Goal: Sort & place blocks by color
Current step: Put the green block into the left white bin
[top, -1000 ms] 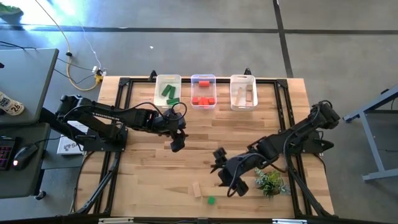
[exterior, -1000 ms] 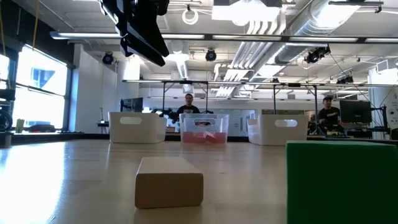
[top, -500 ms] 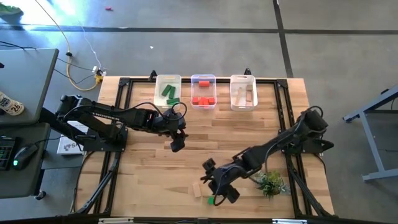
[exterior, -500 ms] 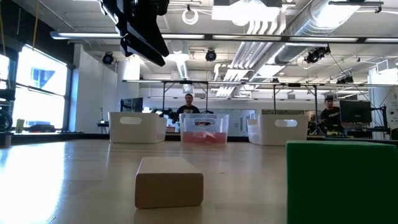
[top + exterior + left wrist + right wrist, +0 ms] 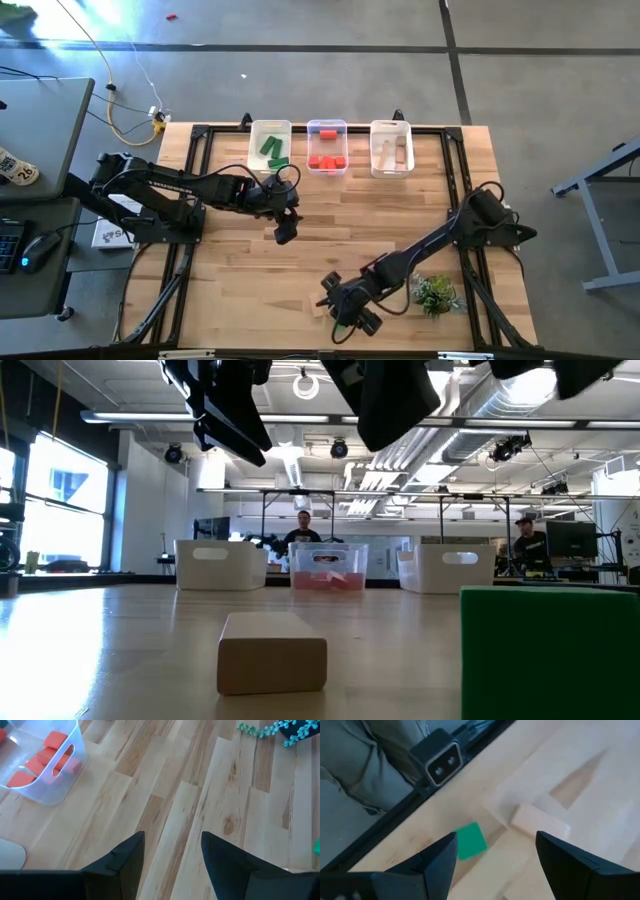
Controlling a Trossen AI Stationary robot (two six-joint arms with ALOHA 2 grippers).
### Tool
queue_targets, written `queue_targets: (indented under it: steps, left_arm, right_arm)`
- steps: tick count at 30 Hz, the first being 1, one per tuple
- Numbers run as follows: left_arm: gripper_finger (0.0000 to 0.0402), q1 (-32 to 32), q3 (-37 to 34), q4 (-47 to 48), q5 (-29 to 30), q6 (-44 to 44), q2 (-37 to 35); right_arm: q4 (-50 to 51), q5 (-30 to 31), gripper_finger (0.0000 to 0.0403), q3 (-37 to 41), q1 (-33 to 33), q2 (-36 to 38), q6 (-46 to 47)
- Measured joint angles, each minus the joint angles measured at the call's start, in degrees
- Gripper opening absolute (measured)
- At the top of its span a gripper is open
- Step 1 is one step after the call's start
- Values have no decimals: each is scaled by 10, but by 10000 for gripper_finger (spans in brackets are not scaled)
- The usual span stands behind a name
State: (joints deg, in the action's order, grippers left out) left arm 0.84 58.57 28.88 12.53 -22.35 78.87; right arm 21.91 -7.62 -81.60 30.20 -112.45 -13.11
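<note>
Right arm has swung down toward the near edge of the tabletop (image 5: pixel 230 300) since the earlier frames; right gripper (image 5: pixel 345 315) now hangs over the two loose blocks, jaws spread wide, holding nothing. Left gripper (image 5: pixel 284 232) has not moved, parked mid-table in front of the bins, jaws open and empty (wrist view shows bare wood between them).

Loose pieces: green block (image 5: pixel 470 840) and pale wood block (image 5: pixel 540 824) lie near each other by the front edge, apart but close. In the high view the gripper covers the green one. In the low view the wood block (image 5: pixel 272 652) sits in front and the green one (image 5: pixel 550 652) fills the right corner.

Risks, as a judgement:
- The two blocks are close enough that wide jaws coming down on the green one could nudge or trap the wood one too.
- Green block is right by the table edge and the low camera (image 5: pixel 440 756), so a sideways push could knock it off or into the camera.
- Artificial plant (image 5: pixel 435 293) lies just beside the right forearm, so a swing back toward the bins could drag it.

Counts:
- Bins: three, left bin (image 5: pixel 270 146) with green pieces (two or three, hard to separate), middle bin (image 5: pixel 327 128) with red pieces (about five or six), right bin (image 5: pixel 391 129) with pale wood pieces (about two).
- Loose blocks: two.
- People in the room behind: two.
</note>
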Motion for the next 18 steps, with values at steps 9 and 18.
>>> queue_targets:
  steps: [9,18]
  left_arm:
    - [182,0,0,0,0,0,0]
    - [182,0,0,0,1,0,0]
  right_arm:
    - [-8,10,256,0,21,-42,1]
    - [-31,10,256,0,22,-73,6]
